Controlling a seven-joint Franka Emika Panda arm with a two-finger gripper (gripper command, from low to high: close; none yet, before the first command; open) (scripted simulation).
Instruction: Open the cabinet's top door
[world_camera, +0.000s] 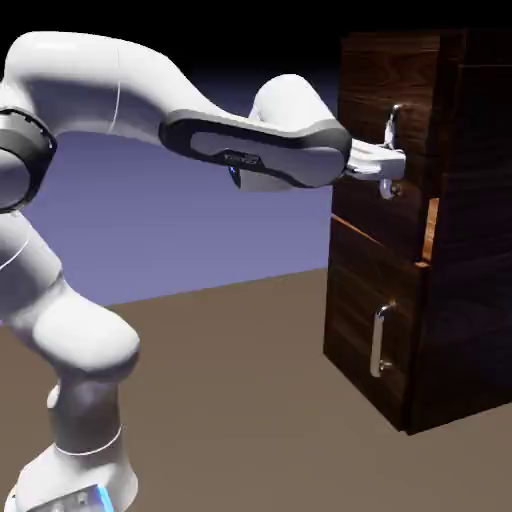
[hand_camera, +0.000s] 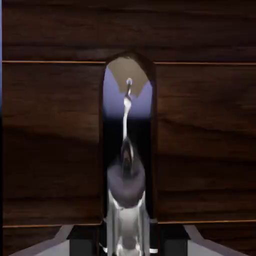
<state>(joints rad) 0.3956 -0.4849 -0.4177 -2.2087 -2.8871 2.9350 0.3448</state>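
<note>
The cabinet (world_camera: 470, 300) stands at the right of the exterior view, dark walnut-grained. Its top door (world_camera: 370, 90) carries a vertical silver bar handle (world_camera: 394, 125). My gripper (world_camera: 388, 165) reaches in from the left and is shut on the lower part of that handle. In the hand view the top door (hand_camera: 50, 140) fills the picture, and the handle (hand_camera: 126, 120) runs up the middle from between my fingertips (hand_camera: 82, 242); my gripper (hand_camera: 126, 240) grips it at the bottom edge. A thin light-wood edge (world_camera: 432, 230) shows at the door's lower right corner.
Below the top door is the shorter lower panel (world_camera: 360, 300) with its own short silver handle (world_camera: 380, 340). The brown table (world_camera: 250, 400) stretches between the robot's base and the cabinet. My forearm (world_camera: 260, 150) spans the gap horizontally.
</note>
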